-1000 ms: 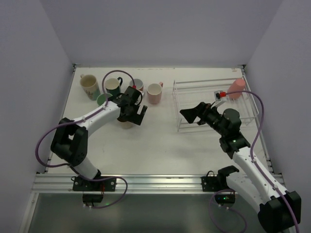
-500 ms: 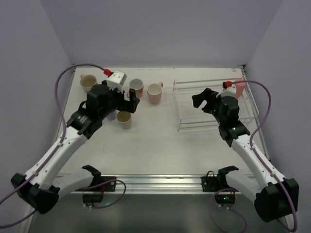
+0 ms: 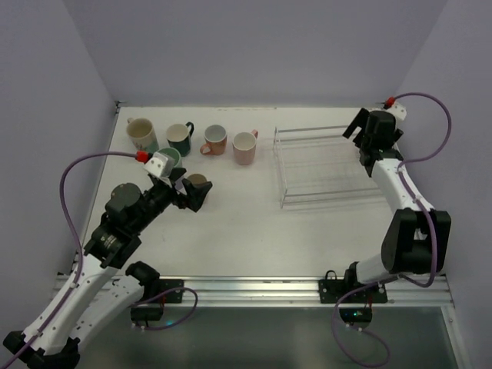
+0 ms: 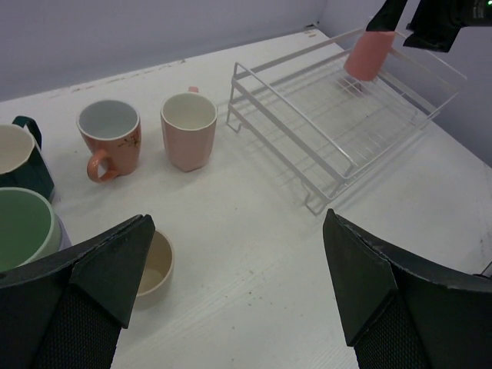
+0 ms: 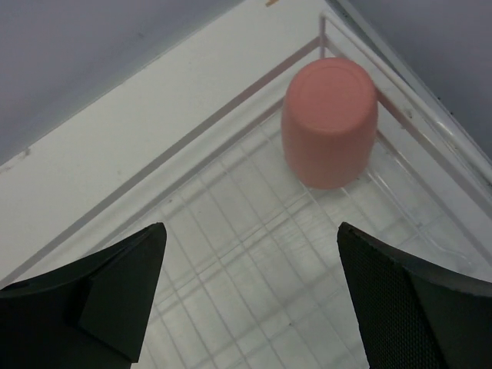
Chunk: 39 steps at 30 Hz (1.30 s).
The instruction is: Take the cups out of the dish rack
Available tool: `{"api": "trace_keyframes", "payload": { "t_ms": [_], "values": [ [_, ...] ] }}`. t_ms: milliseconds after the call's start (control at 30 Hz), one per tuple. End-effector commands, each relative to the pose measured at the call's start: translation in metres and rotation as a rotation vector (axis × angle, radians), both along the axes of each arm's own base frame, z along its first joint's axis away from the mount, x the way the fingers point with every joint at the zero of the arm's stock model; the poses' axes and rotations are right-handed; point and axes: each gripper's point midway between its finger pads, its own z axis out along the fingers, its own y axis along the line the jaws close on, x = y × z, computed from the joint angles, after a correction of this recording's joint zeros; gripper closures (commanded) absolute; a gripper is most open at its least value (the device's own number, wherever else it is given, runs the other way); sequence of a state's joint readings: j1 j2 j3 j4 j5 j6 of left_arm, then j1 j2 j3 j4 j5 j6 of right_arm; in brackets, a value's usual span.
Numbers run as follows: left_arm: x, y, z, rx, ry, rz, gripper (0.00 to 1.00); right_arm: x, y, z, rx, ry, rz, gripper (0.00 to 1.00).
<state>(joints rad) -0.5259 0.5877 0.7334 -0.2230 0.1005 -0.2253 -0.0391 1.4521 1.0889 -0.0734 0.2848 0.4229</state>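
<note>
Six cups stand on the table left of the rack: a cream mug (image 3: 141, 132), a dark green mug (image 3: 180, 137), a salmon mug (image 3: 214, 140), a pink mug (image 3: 244, 146), a mint green cup (image 3: 165, 157) and a small cream tumbler (image 4: 154, 265). A coral cup (image 5: 330, 119) stands upside down in the far right corner of the dish rack (image 3: 323, 201). My left gripper (image 4: 237, 231) is open and empty above the table, near the cream tumbler. My right gripper (image 5: 250, 238) is open and empty above the rack floor, just short of the coral cup.
White walls close in the table on the left, back and right. The rack's raised wire sides (image 5: 223, 115) surround the coral cup on two sides. A metal rail (image 3: 246, 288) runs along the near edge, with both arm bases on it.
My left arm has risen, staying near the cream tumbler. My right arm has swung to the rack's far right corner, over the coral cup.
</note>
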Motion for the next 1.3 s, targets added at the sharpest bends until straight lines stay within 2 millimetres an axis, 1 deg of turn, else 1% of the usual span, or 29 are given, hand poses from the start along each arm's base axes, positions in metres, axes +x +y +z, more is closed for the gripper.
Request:
{"api": "trace_keyframes", "payload": {
  "t_ms": [0,33,67,100,233,333,367,400,433,467,500,533,567,600,633,700,733,800,833,867,967,1000,1067,1100,1133,1167,1200,1233,1267],
  "values": [
    [-0.003,0.001,0.022,-0.049,-0.075,0.001,0.0,0.015,-0.041,0.011,-0.076,0.015,-0.115,0.06],
    [-0.006,0.0,0.023,-0.048,-0.079,-0.007,0.0,0.018,-0.044,0.008,-0.08,0.028,-0.124,0.07],
    [-0.007,0.0,0.022,-0.045,-0.081,-0.007,0.0,0.02,-0.047,-0.003,-0.08,0.064,-0.132,0.08],
    [-0.007,0.0,0.022,-0.043,-0.085,-0.003,0.0,0.022,-0.049,-0.001,-0.086,0.061,-0.14,0.08],
    [-0.008,0.004,0.025,-0.046,-0.099,0.02,0.0,0.023,-0.058,-0.004,-0.108,0.071,-0.175,0.09],
    [-0.009,0.003,0.026,-0.045,-0.102,0.017,0.0,0.033,-0.069,-0.012,-0.13,0.098,-0.191,0.09],
    [-0.01,0.003,0.026,-0.045,-0.102,0.016,0.0,0.037,-0.072,-0.008,-0.133,0.091,-0.195,0.11],
    [-0.01,0.003,0.026,-0.042,-0.102,0.019,0.0,0.04,-0.077,-0.015,-0.139,0.109,-0.197,0.13],
    [-0.01,0.005,0.026,-0.043,-0.105,0.023,0.0,0.042,-0.078,-0.015,-0.149,0.112,-0.194,0.13],
    [-0.011,0.005,0.026,-0.044,-0.106,0.025,0.0,0.045,-0.081,-0.01,-0.161,0.106,-0.205,0.13],
    [-0.011,0.006,0.027,-0.044,-0.108,0.028,0.0,0.047,-0.083,-0.01,-0.173,0.113,-0.2,0.14],
    [-0.011,0.006,0.027,-0.046,-0.111,0.028,0.0,0.049,-0.082,-0.017,-0.171,0.133,-0.189,0.14],
    [-0.011,0.006,0.029,-0.047,-0.115,0.028,0.0,0.053,-0.083,-0.013,-0.171,0.128,-0.187,0.14],
    [-0.011,0.006,0.029,-0.047,-0.115,0.029,0.0,0.055,-0.084,-0.015,-0.177,0.138,-0.187,0.14],
    [-0.01,0.006,0.028,-0.047,-0.113,0.028,0.0,0.056,-0.085,-0.021,-0.177,0.151,-0.186,0.14],
    [-0.01,0.005,0.027,-0.044,-0.111,0.028,0.0,0.06,-0.085,-0.024,-0.172,0.157,-0.179,0.13],
    [-0.01,0.005,0.027,-0.042,-0.111,0.028,0.0,0.061,-0.085,-0.029,-0.169,0.167,-0.174,0.13],
    [-0.01,0.005,0.027,-0.044,-0.11,0.028,0.0,0.066,-0.085,-0.03,-0.165,0.17,-0.17,0.14],
    [-0.009,0.005,0.027,-0.043,-0.109,0.028,0.0,0.068,-0.086,-0.037,-0.164,0.188,-0.169,0.14],
    [-0.009,0.005,0.027,-0.041,-0.11,0.028,0.0,0.071,-0.087,-0.034,-0.165,0.183,-0.168,0.16],
    [-0.006,0.009,0.026,-0.037,-0.107,0.057,0.0,0.076,-0.087,-0.038,-0.162,0.192,-0.16,0.22],
    [-0.006,0.01,0.026,-0.036,-0.109,0.061,0.0,0.077,-0.087,-0.037,-0.161,0.189,-0.157,0.26],
    [-0.005,0.01,0.026,-0.035,-0.11,0.064,0.0,0.078,-0.085,-0.036,-0.16,0.18,-0.147,0.35],
    [-0.005,0.01,0.025,-0.033,-0.107,0.064,0.0,0.078,-0.085,-0.033,-0.16,0.171,-0.146,0.47],
    [-0.004,0.01,0.025,-0.032,-0.106,0.066,0.0,0.08,-0.084,-0.029,-0.16,0.149,-0.144,0.54],
    [-0.004,0.01,0.025,-0.033,-0.107,0.064,0.0,0.076,-0.082,-0.032,-0.159,0.15,-0.137,0.58],
    [-0.004,0.009,0.025,-0.034,-0.105,0.063,0.0,0.073,-0.081,-0.02,-0.156,0.12,-0.139,0.61],
    [-0.004,0.009,0.025,-0.033,-0.105,0.064,0.0,0.072,-0.078,-0.014,-0.147,0.094,-0.131,0.63],
    [-0.003,0.009,0.025,-0.031,-0.105,0.063,0.0,0.067,-0.074,-0.016,-0.13,0.087,-0.125,0.64]
  ]
}}
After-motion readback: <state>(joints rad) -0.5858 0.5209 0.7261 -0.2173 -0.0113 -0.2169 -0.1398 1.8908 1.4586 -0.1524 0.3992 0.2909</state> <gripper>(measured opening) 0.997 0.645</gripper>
